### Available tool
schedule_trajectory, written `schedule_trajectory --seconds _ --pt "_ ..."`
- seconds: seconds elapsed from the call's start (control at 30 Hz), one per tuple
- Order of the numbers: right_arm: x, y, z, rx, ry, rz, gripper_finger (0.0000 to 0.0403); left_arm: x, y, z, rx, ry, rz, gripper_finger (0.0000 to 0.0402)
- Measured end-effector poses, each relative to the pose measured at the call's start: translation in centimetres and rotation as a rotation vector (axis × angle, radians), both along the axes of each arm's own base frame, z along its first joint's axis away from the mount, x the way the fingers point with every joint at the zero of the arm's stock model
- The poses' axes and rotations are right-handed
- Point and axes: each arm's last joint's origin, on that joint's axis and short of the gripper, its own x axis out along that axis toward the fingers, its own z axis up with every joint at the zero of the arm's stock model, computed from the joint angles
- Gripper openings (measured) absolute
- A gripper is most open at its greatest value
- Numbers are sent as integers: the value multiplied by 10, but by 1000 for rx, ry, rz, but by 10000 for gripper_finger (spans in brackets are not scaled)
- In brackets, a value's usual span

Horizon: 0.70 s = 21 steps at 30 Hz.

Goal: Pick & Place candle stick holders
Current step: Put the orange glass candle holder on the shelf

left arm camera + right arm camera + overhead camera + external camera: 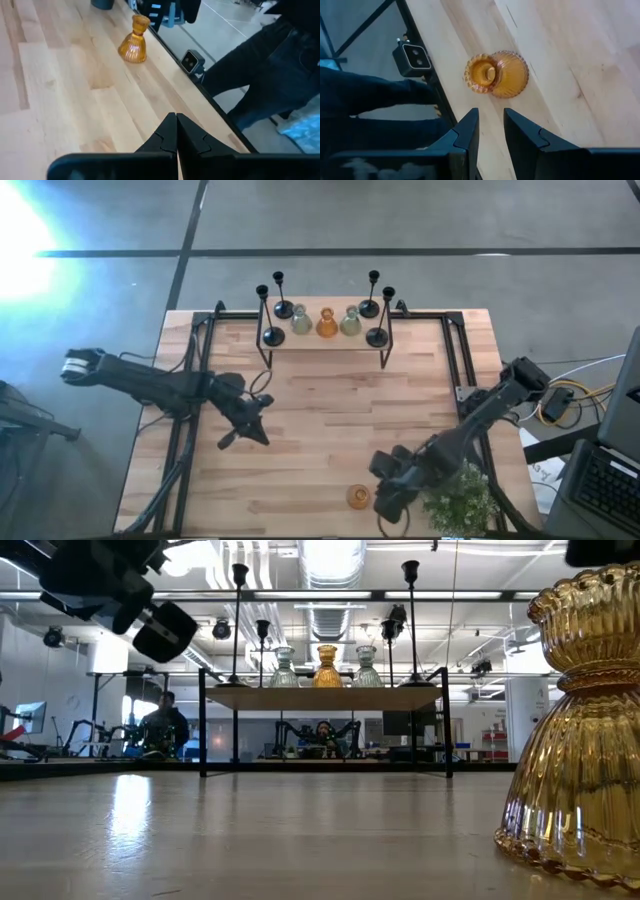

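An amber glass candle stick holder (358, 497) stands upright on its wide base near the table's near edge; it also shows in the right wrist view (496, 74) and the low view (580, 740). My right gripper (490, 125) hovers above and just beside it, pointing steeply down, open, with nothing between its fingers. My left gripper (240, 436) is shut and empty over the table's left middle (176, 127). On a raised shelf (325, 338) at the far edge stand several black stemmed holders (272, 332), two pale-green glass ones (300, 320) and one amber one (327, 323).
A green potted plant (460, 502) stands at the near right corner, close to my right arm. A small camera (412, 57) sits at the near edge. A person in dark clothes (270, 65) stands just beyond that edge. Bare wood lies between the shelf and the grippers.
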Motion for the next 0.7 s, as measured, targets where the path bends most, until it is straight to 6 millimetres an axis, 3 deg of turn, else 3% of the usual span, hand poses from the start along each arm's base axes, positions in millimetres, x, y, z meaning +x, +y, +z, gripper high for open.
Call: schedule_trajectory --seconds 0.47,0.7 --pt "25 -34 -2 99 72 56 106 18 -2 -9 -42 18 37 51" --pt "41 -36 -14 177 73 103 97 22 -3 -14 -27 34 27 66"
